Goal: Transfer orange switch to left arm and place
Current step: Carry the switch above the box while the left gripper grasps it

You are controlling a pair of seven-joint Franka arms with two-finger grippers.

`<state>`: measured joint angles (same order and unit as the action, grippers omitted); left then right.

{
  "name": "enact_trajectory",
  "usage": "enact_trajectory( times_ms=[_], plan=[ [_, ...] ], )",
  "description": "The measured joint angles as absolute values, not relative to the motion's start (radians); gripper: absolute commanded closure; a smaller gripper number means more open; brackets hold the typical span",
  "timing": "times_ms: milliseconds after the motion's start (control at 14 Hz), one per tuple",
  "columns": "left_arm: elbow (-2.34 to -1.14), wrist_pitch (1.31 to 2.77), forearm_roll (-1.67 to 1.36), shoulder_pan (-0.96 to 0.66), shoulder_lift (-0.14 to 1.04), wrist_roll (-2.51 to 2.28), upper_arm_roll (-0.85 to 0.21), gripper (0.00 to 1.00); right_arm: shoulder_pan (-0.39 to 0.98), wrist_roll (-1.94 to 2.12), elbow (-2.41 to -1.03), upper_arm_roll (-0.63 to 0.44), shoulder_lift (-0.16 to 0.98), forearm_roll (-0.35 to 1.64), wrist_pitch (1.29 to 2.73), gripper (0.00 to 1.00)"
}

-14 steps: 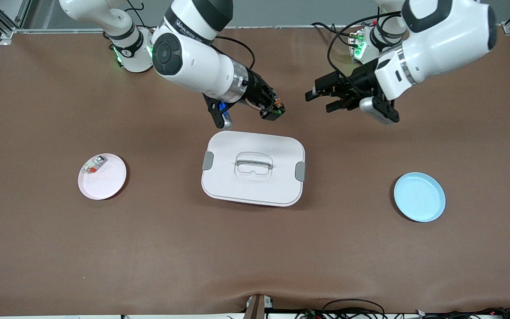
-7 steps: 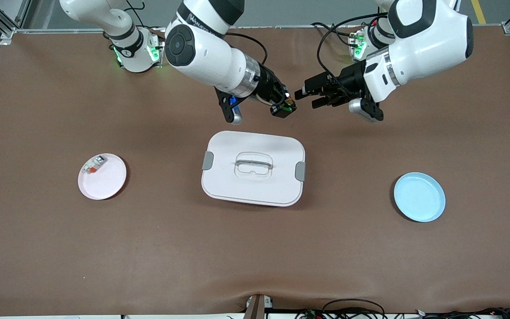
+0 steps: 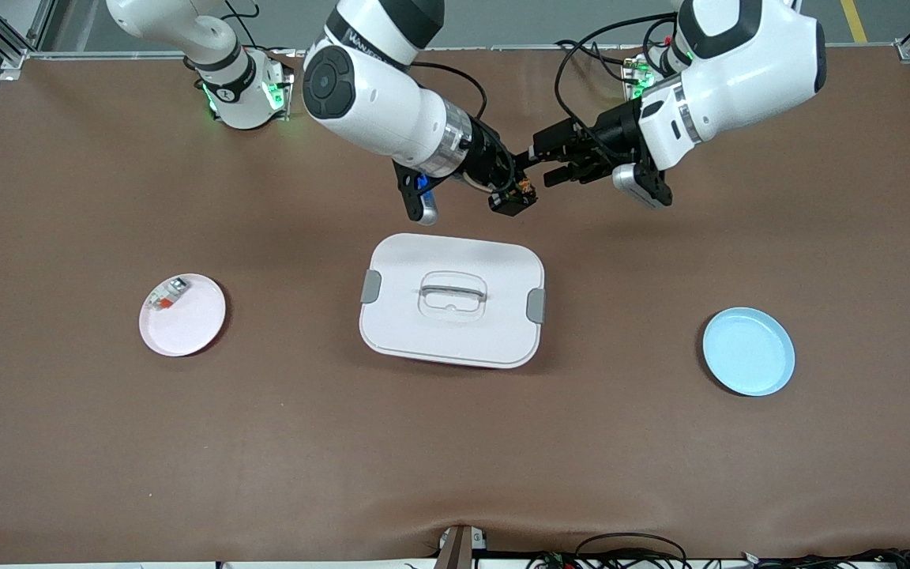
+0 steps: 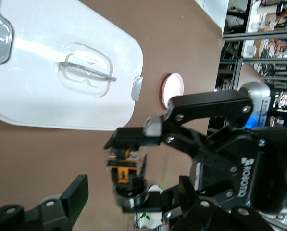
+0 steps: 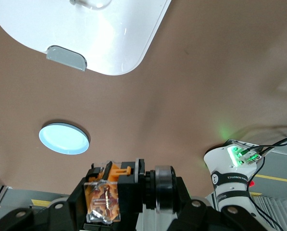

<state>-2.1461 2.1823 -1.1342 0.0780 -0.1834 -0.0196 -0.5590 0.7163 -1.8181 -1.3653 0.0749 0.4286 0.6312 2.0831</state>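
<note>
My right gripper (image 3: 511, 197) is shut on the orange switch (image 3: 515, 199), a small black part with orange markings, and holds it in the air over the bare table just beside the white box (image 3: 455, 265). The right wrist view shows the switch (image 5: 105, 196) clamped between the right gripper's (image 5: 115, 193) jaws. My left gripper (image 3: 543, 163) is open and right up against the switch. In the left wrist view its fingers (image 4: 75, 196) stand wide on either side of the switch's (image 4: 127, 163) ringed end, apart from it.
The box has grey side clips (image 3: 535, 306) and a recessed handle. A pink plate (image 3: 190, 332) holding a small white-grey part (image 3: 167, 294) lies toward the right arm's end. A blue plate (image 3: 748, 352) lies toward the left arm's end; it also shows in the right wrist view (image 5: 64, 138).
Both grippers have closed in on each other. The right gripper carried the switch toward the left arm's end, and the open left gripper came up to meet it.
</note>
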Motion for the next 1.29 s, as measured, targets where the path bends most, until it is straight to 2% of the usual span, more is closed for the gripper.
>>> enact_trajectory(
  times_ms=[72,430,716,788,931,1074,1146,1218,1289],
  plan=[
    [-2.151,2.209,-1.142,0.078,-0.182,-0.02,-0.576,0.19,0.718,-1.818,-1.365,0.075,0.43,0.632,2.084,0.86],
    [-2.165,2.237,-1.146,0.083,-0.172,0.008,-0.6,0.45,0.718,-1.823,-1.352,0.074,0.431,0.646,2.085,0.86],
    [-2.16,2.238,-1.157,0.083,-0.162,0.017,-0.6,0.93,0.719,-1.832,-1.345,0.074,0.433,0.647,2.086,0.86],
    [-2.16,2.239,-1.161,0.084,-0.162,0.017,-0.6,1.0,0.719,-1.832,-1.344,0.074,0.433,0.649,2.089,0.86],
    [-2.159,2.239,-1.161,0.084,-0.162,0.018,-0.6,1.0,0.719,-1.832,-1.343,0.073,0.433,0.649,2.089,0.86],
    [-2.157,2.239,-1.161,0.085,-0.162,0.019,-0.6,1.0,0.719,-1.832,-1.342,0.073,0.433,0.649,2.089,0.8],
    [-2.156,2.239,-1.16,0.085,-0.162,0.02,-0.6,1.0,0.719,-1.832,-1.341,0.072,0.433,0.649,2.09,0.65],
    [-2.153,2.239,-1.156,0.086,-0.162,0.021,-0.6,1.0,0.719,-1.832,-1.339,0.072,0.433,0.649,2.091,0.29],
    [-2.149,2.239,-1.146,0.086,-0.162,0.021,-0.6,1.0,0.719,-1.833,-1.338,0.073,0.433,0.65,2.095,0.05]
  ],
)
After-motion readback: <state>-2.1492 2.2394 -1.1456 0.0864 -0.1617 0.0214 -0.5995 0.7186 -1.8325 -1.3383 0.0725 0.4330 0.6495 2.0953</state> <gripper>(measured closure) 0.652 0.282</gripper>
